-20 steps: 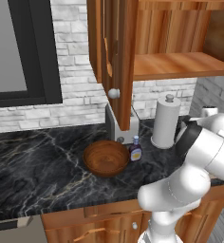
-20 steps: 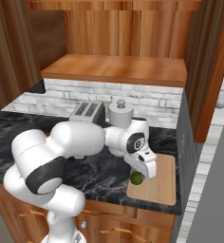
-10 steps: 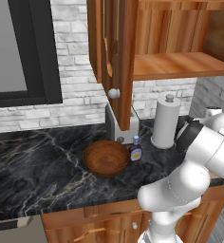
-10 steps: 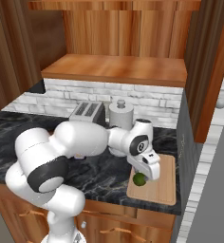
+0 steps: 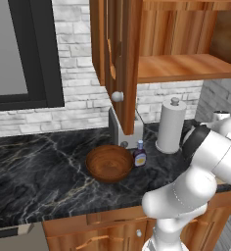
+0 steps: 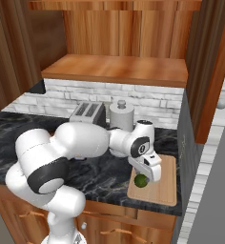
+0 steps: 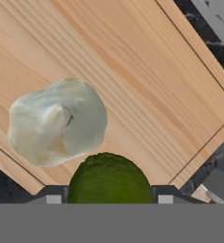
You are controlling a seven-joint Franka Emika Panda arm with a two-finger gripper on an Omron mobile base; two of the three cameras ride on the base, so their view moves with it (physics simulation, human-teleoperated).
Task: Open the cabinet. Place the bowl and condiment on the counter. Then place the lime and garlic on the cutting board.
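My gripper (image 6: 144, 176) is shut on the lime (image 6: 141, 180), holding it just over the near left part of the cutting board (image 6: 163, 188). In the hand view the lime (image 7: 109, 180) sits between the fingertips (image 7: 52, 197) above the board (image 7: 142, 80), with the garlic (image 7: 57, 121) lying on the board right beside it. The bowl (image 5: 109, 163) and the condiment (image 5: 140, 156) stand side by side on the counter (image 5: 34, 171). The cabinet (image 5: 118, 59) door hangs open over them.
A paper-towel roll (image 5: 170, 126) stands behind the arm, and a toaster (image 6: 88, 112) sits against the brick wall. A tall panel (image 6: 188, 143) closes the counter right of the board. The open door's edge and knob (image 5: 117, 96) jut out above the bowl.
The gripper with the lime has sunk a little toward the cutting board and drifted slightly right. Bowl and condiment have not moved.
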